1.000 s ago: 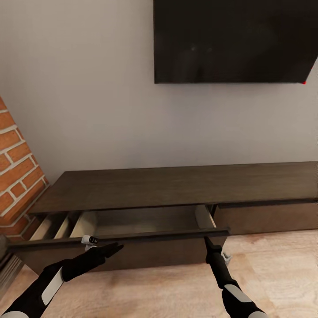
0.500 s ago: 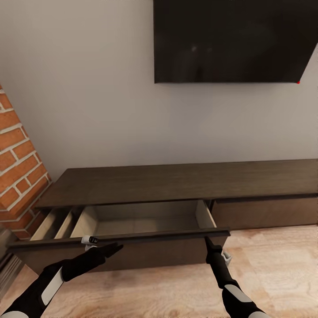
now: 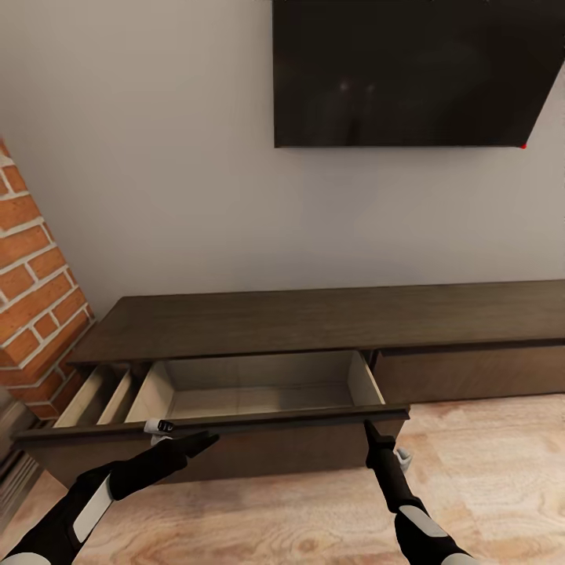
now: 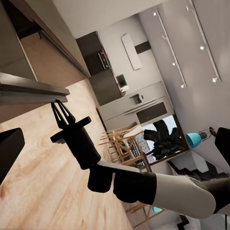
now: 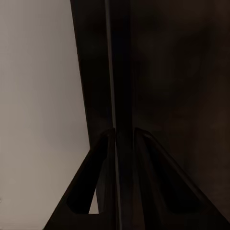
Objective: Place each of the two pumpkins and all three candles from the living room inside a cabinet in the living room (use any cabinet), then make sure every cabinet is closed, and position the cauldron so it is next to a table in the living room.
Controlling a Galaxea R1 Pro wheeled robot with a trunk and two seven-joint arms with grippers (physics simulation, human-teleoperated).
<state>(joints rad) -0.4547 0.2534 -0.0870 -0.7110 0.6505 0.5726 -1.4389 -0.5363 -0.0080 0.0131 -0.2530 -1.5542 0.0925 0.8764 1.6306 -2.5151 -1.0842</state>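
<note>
Cabinet (image 3: 314, 322), long, low, dark-brown wood, lower centre: its drawer front (image 3: 235, 428) had slid further out, baring an empty interior for pumpkins. Right end effector (image 3: 369, 428) clamped its edge; left end effector (image 3: 205, 439) state unclear.

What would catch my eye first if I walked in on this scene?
Probably the long dark cabinet against the wall, its wide drawer pulled out and bare inside. The right gripper pinches the drawer's front edge, and the left gripper reaches toward that edge. Above hangs a big black television, with a brick column at the left.
</note>
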